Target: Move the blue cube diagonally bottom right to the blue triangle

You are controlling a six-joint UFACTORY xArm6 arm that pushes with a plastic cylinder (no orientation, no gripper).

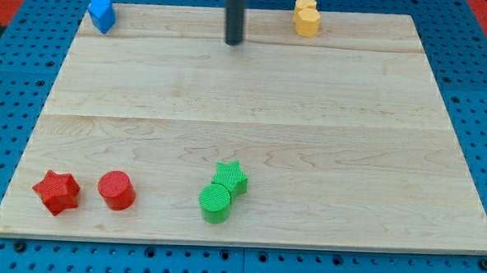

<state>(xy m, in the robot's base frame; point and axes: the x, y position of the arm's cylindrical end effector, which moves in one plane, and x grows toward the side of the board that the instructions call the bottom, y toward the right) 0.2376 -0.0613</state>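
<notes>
The tip [234, 42], a bare rod grasping nothing, stood near the board's [310, 115] top edge. It sat between the blue block [101, 12] and yellow block [306, 17], touching neither.

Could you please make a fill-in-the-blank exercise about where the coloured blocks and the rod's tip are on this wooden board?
1. The blue block lies near the view's top ____ corner of the wooden board.
2. The green star block touches the green ____ block.
3. My tip stands between the blue block and the ____ block, touching neither.
4. The red star block lies to the view's ____ of the red cylinder block.

Missing words: left; cylinder; yellow; left
</notes>
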